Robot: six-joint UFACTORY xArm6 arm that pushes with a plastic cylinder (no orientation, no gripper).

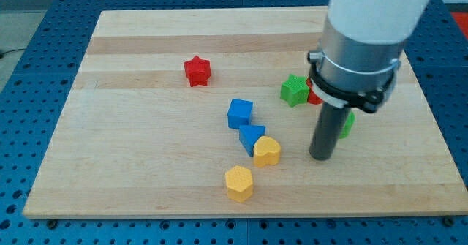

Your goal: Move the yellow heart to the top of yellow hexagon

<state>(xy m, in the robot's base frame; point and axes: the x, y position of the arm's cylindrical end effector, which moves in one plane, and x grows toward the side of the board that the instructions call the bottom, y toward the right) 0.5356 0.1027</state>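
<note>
Not finished, by the look of it. Yellow heart (pixel 267 151) already above yellow hexagon (pixel 239 183) on the table (pixel 131 157), but offset toward the view's right and not quite touching; a short nudge toward the view's left probably left. Heart small, glossy, lobes rounded, pressed against the blue triangular block (pixel 251 137) at its upper left, blue cube (pixel 240 113) just beyond. My tip (pixel 321 157) down on the wood, near the heart's right, apart from it. No grasping tool here: just a bare rod, nothing held. Partly hidden green block (pixel 346 123) behind the rod.
</note>
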